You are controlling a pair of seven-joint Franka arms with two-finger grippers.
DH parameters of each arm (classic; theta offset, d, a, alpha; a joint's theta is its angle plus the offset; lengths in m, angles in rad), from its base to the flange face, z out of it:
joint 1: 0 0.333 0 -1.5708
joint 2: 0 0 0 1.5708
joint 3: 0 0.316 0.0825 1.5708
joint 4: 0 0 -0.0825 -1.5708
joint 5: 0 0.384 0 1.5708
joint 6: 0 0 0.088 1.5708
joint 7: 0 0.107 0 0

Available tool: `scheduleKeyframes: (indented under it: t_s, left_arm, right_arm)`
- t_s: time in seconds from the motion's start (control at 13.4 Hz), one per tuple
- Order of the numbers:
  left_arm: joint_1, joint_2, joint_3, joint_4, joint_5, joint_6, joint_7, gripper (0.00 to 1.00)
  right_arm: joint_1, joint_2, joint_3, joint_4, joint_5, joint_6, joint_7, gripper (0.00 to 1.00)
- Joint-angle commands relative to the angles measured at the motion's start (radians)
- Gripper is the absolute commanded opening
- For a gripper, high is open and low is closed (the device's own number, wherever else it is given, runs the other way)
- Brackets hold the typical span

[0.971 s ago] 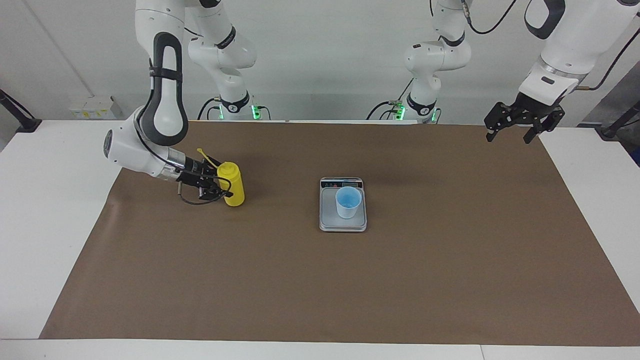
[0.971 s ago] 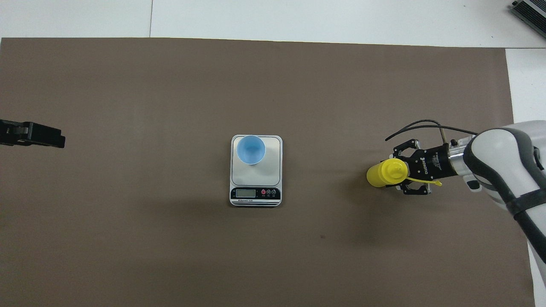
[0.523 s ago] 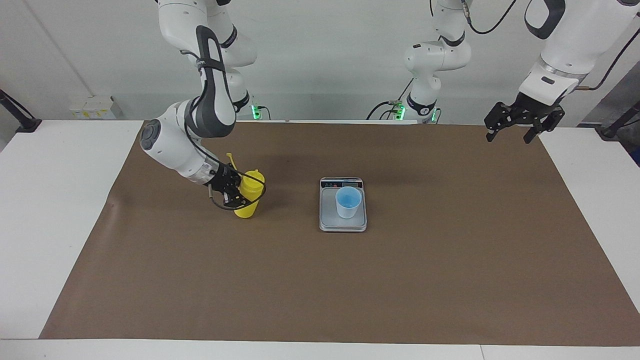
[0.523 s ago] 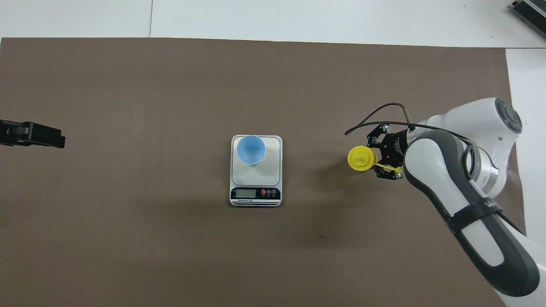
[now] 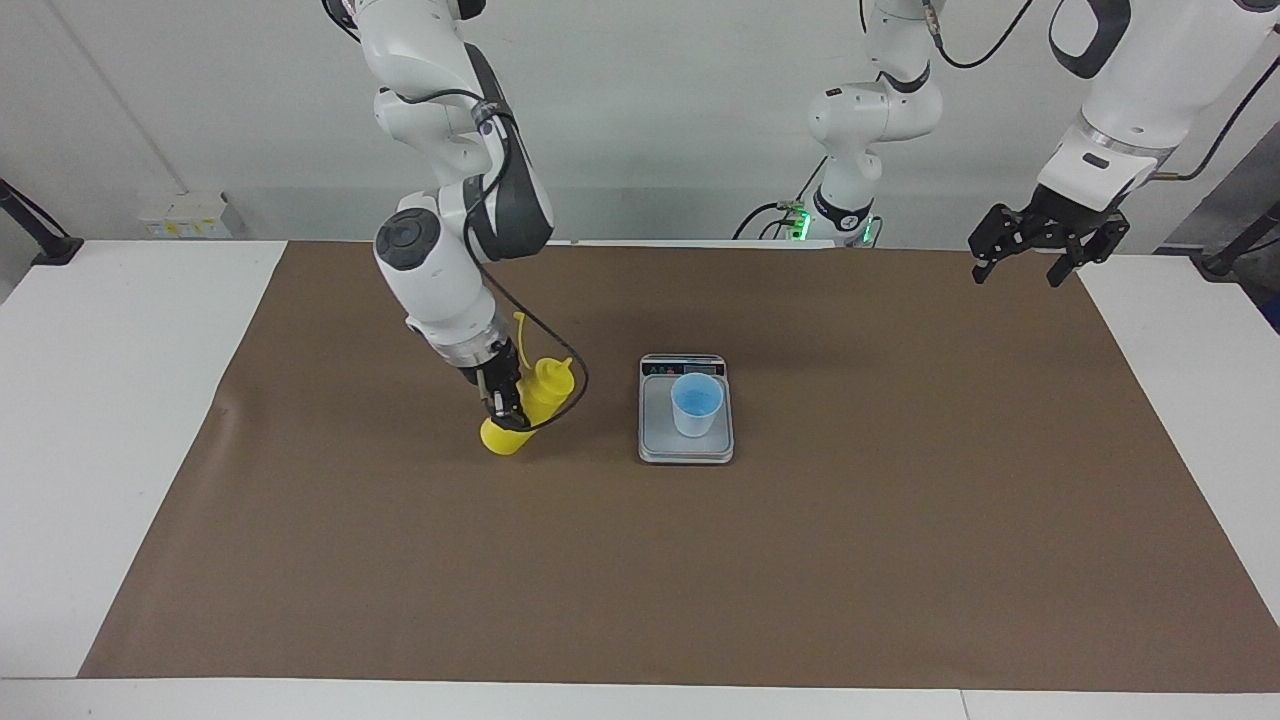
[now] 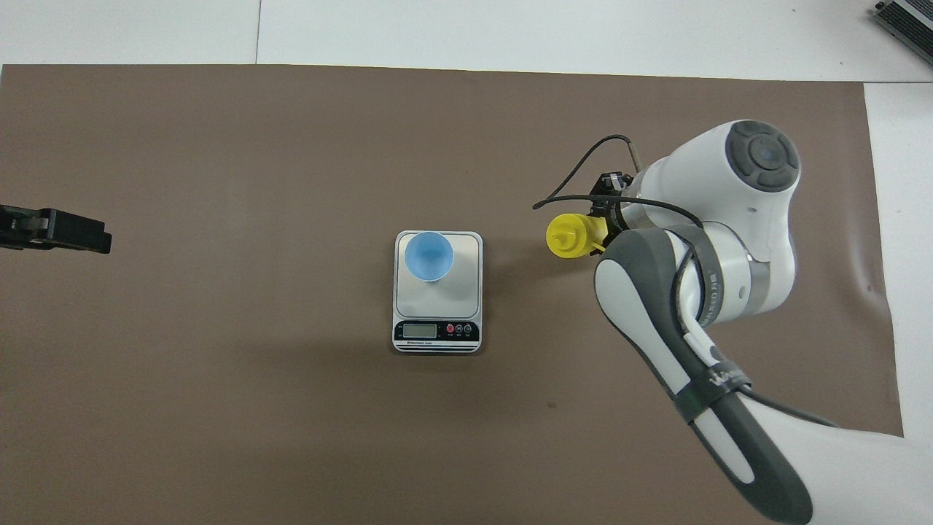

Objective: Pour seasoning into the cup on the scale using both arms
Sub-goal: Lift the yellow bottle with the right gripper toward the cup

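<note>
Right end effector [image 5: 508, 398] pinching yellow plastic squeeze bottle [image 5: 528, 405], tilted, nozzle toward 1 o'clock in facing view, beside small silver-grey digital scale [image 5: 686, 448]. Light blue tapered cup [image 5: 696, 405] upright on scale. Left end effector [image 5: 1030, 262] spread, waiting over brown-covered surface [image 5: 900, 550] corner

Squeeze bottle [image 5: 540, 395]: bright yellow all over, nozzle and cap strap the same yellow. Cup [image 5: 696, 404]: light blue, plain. Scale [image 6: 437, 292]: silver-grey platform; black display strip with a pale grey-green screen and red and dark round buttons. Table cover [image 5: 800, 560]: uniform matte brown. Table [image 5: 100, 420]: white. Arms: white shells with dark grey panels, black cables. Left gripper [image 5: 1046, 246] and right gripper [image 5: 508, 392]: black.
</note>
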Motion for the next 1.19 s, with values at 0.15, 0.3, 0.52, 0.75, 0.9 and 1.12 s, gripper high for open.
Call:
scheduleKeyframes:
  t_s: [0.15, 0.3, 0.52, 0.75, 0.9, 1.12]
  left_arm:
    - [0.011, -0.002, -0.006, 0.006, 0.001, -0.019, -0.010, 1.00]
    - [0.011, -0.002, -0.006, 0.006, 0.001, -0.019, -0.010, 1.00]
    - [0.011, -0.002, -0.006, 0.006, 0.001, -0.019, -0.010, 1.00]
    - [0.011, -0.002, -0.006, 0.006, 0.001, -0.019, -0.010, 1.00]
    - [0.011, -0.002, -0.006, 0.006, 0.001, -0.019, -0.010, 1.00]
    - [0.011, -0.002, -0.006, 0.007, 0.001, -0.019, -0.010, 1.00]
  right_arm:
    - [0.089, 0.106, 0.001, 0.209, -0.211, -0.026, 0.098, 0.00]
    - [0.175, 0.151, -0.002, 0.249, -0.400, -0.034, 0.156, 0.00]
    - [0.212, 0.206, 0.001, 0.312, -0.464, -0.020, 0.337, 0.00]
    - [0.261, 0.229, 0.003, 0.334, -0.595, 0.017, 0.368, 0.00]
    - [0.273, 0.228, 0.003, 0.328, -0.715, 0.025, 0.373, 0.00]
    - [0.307, 0.220, 0.003, 0.273, -0.890, 0.080, 0.437, 0.00]
